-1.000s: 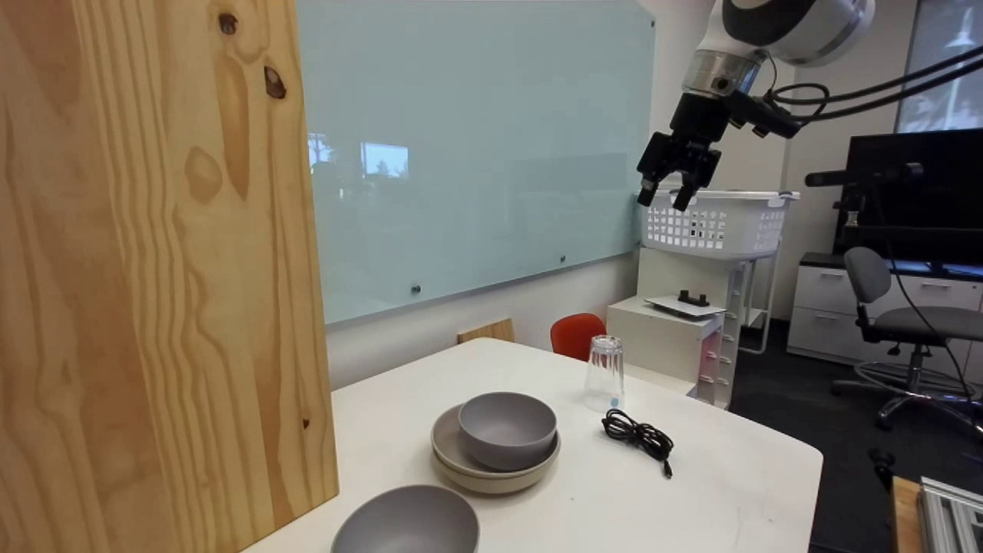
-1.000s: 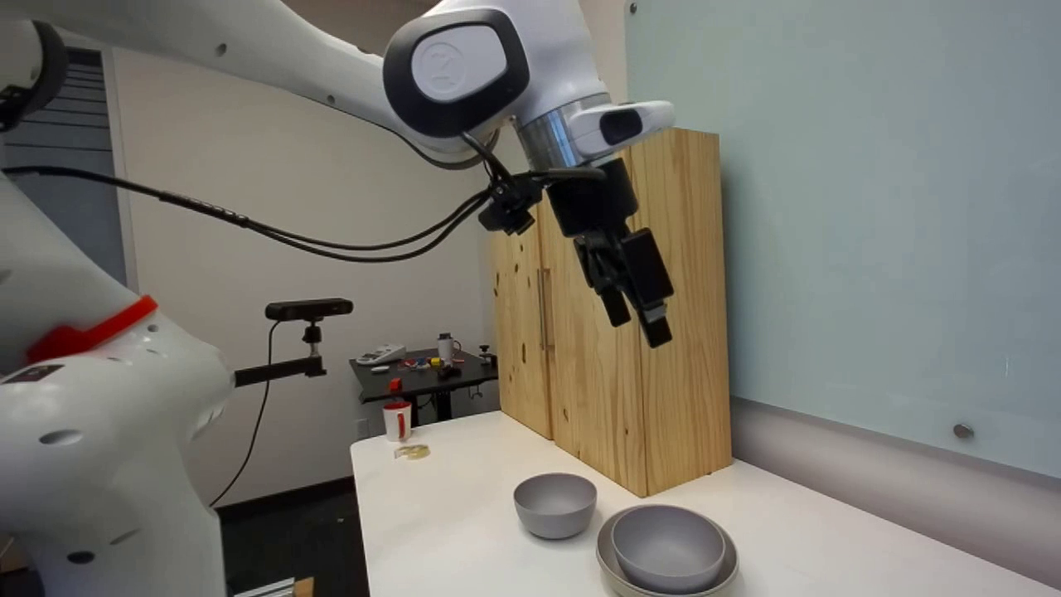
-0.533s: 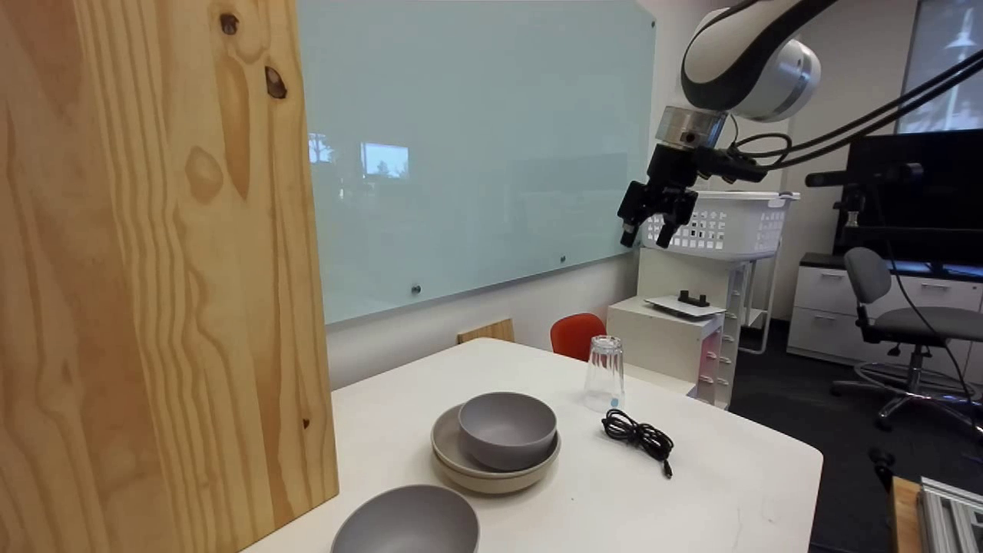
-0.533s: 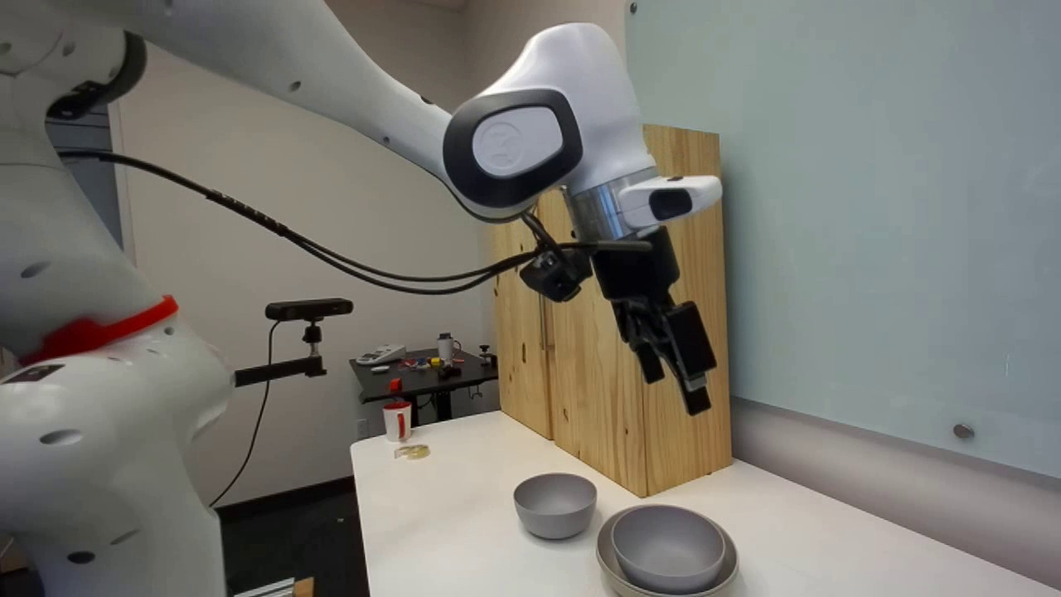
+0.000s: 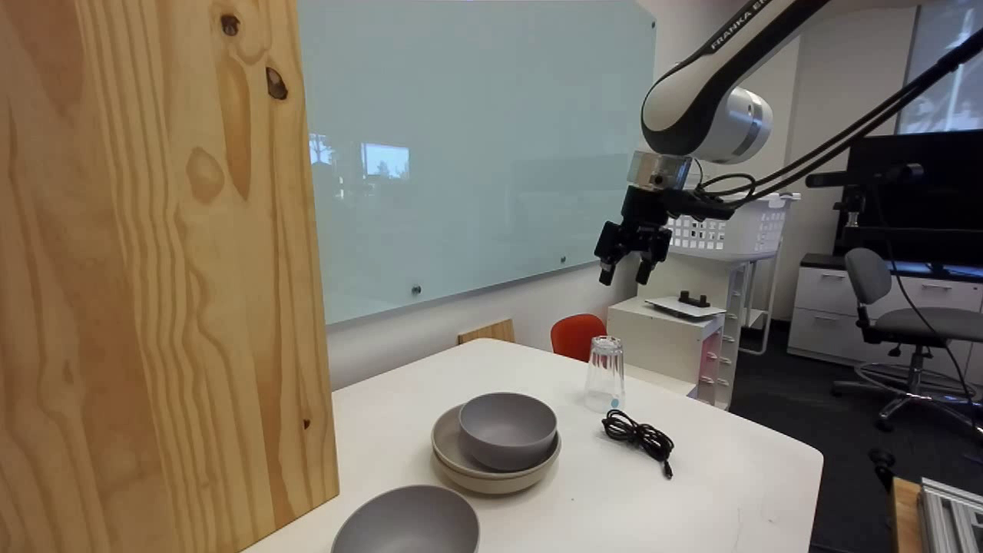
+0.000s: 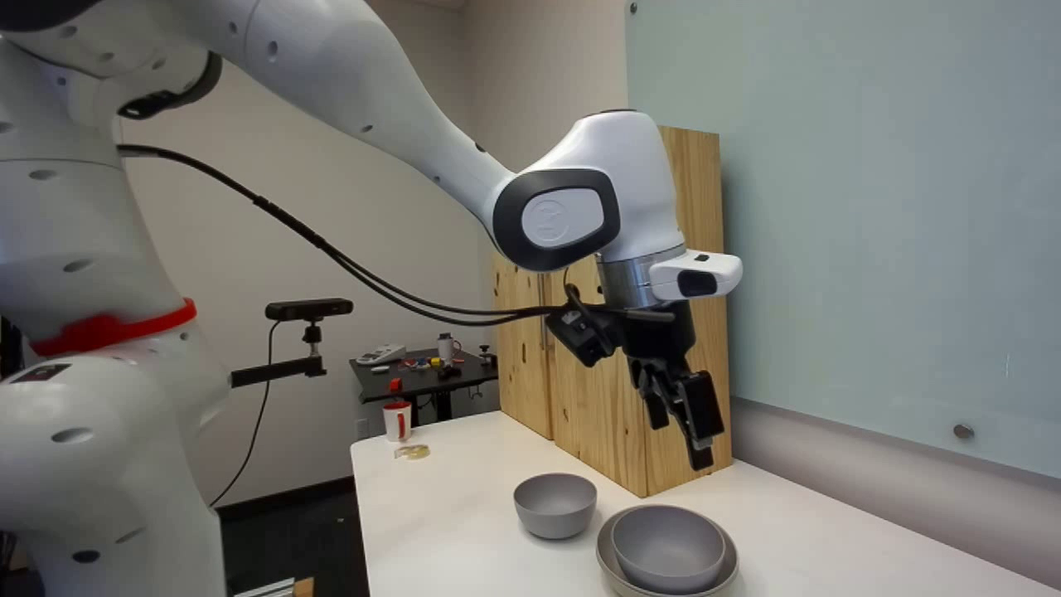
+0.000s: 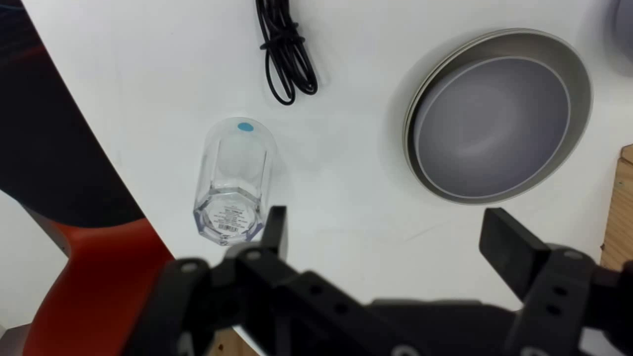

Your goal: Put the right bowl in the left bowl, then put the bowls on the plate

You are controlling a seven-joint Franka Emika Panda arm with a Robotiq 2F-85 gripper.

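The claw (image 5: 625, 277) hangs spread wide over the table (image 5: 614, 499); one bowl (image 5: 508, 422) sits in the plate (image 5: 495, 484), the other bowl (image 6: 555, 507) just beside it; white table lies between plate and glass (image 7: 236, 180); the table's edge (image 7: 110, 136) runs near the glass; the arm (image 5: 710, 84) says "FRANKA"; the glass's label (image 7: 230, 217) is too tiny to read.

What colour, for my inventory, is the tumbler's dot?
The dot is blue, clearest in the wrist view.
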